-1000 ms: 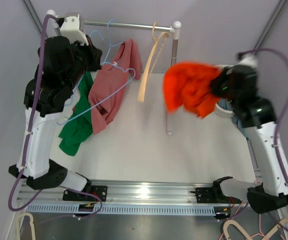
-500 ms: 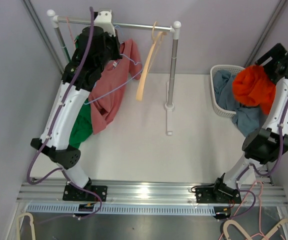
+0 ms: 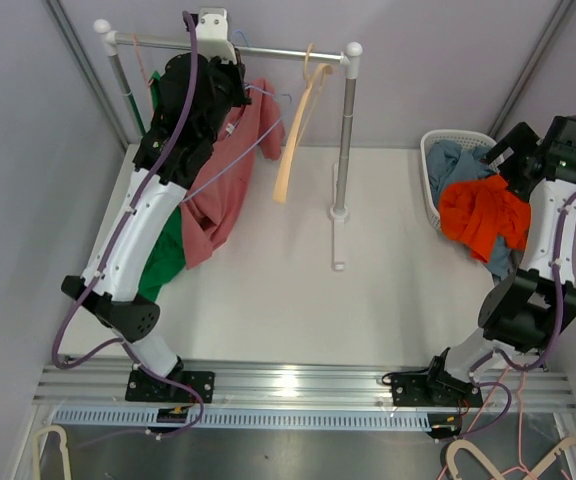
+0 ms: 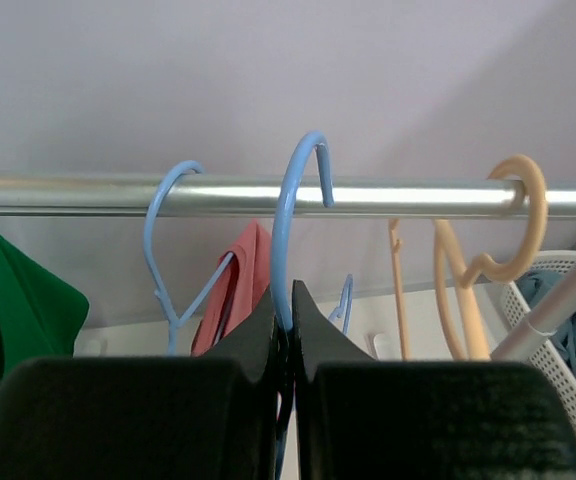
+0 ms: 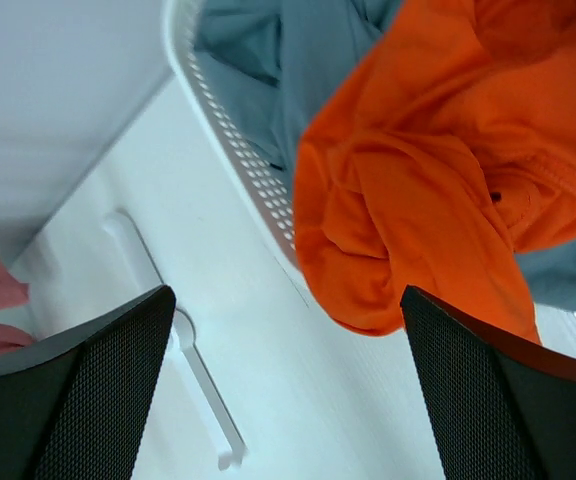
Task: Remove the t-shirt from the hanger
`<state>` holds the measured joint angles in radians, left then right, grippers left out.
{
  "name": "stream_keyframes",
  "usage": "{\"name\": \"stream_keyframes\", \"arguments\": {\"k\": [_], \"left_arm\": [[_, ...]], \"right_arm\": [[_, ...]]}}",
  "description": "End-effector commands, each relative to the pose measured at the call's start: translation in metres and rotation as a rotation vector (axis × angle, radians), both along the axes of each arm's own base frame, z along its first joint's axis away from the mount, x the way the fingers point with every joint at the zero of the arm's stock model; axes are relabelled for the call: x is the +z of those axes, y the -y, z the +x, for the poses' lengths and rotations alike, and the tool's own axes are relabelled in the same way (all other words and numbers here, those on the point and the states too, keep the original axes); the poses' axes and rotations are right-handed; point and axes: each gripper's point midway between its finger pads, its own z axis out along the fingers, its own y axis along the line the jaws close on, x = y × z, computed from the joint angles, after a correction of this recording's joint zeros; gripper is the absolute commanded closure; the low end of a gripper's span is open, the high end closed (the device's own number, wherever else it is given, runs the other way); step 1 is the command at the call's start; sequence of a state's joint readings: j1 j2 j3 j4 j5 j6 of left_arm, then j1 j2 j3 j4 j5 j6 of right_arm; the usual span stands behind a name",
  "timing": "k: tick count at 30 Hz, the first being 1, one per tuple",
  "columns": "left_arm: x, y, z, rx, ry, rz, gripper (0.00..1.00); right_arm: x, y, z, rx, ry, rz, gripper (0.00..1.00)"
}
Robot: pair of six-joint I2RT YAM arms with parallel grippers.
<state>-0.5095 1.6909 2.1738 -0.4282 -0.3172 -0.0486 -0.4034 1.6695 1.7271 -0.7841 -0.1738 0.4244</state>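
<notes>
Left wrist view: the left gripper (image 4: 290, 300) stays clamped on a blue hanger (image 4: 286, 200) hooked over the rail (image 4: 68, 195). Rightward, the orange t-shirt (image 3: 480, 215), held aloft a moment ago, now lies draped over the white basket (image 3: 430, 160). The right gripper (image 5: 286, 295) hangs above with its jaws wide, so this removal looks finished.

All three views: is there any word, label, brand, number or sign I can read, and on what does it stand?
None can be read.
The orange t-shirt, the white basket, the blue hanger and the metal rod show no print.
The coloured marks by the left arm's mount are too small to read.
</notes>
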Motion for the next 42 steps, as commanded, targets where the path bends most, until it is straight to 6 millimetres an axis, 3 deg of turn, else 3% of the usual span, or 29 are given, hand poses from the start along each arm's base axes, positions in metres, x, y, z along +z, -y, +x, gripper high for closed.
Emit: {"name": "stream_keyframes", "arguments": {"k": [1,2,3,5,7,8,9,14,15,24,35,42], "left_arm": [[0.048,0.004,-0.017,-0.049,0.140,-0.054,0.99],[0.046,0.007,-0.013,-0.052,0.131,-0.049,0.99],[0.064,0.007,-0.016,-0.056,0.166,-0.066,0.99],[0.044,0.021,0.003,-0.068,0.124,-0.035,0.99],[0.052,0.024,0.009,-0.071,0.151,-0.038,0.99],[0.037,0.036,0.021,-0.096,0.129,-0.022,0.99],[0.047,0.037,0.020,-0.107,0.152,-0.030,0.99],[0.011,0.058,0.046,-0.122,0.084,-0.006,0.99],[-0.004,0.062,0.052,-0.125,0.056,-0.002,0.99],[-0.013,0.101,0.042,-0.247,0.060,0.002,0.99],[-0.034,0.080,0.044,-0.036,0.009,0.125,0.99],[-0.043,0.079,0.051,-0.032,-0.018,0.125,0.99]], "right_arm": [[0.028,-0.007,0.001,0.047,0.107,-0.040,0.01],[0.030,-0.009,-0.001,0.050,0.112,-0.039,0.00],[0.031,-0.011,0.000,0.057,0.123,-0.041,0.01],[0.030,-0.021,-0.004,0.078,0.132,-0.034,0.01],[0.030,-0.027,-0.004,0.095,0.138,-0.033,0.00],[0.031,-0.029,-0.005,0.102,0.142,-0.032,0.00],[0.033,-0.030,-0.006,0.110,0.147,-0.037,0.01],[0.045,-0.033,-0.011,0.121,0.169,-0.049,0.00],[0.048,-0.034,-0.012,0.123,0.178,-0.050,0.01],[0.071,-0.042,-0.021,0.141,0.227,-0.062,0.00],[0.067,-0.052,-0.022,0.160,0.234,-0.038,0.00],[0.063,-0.056,-0.024,0.175,0.233,-0.035,0.00]]}}
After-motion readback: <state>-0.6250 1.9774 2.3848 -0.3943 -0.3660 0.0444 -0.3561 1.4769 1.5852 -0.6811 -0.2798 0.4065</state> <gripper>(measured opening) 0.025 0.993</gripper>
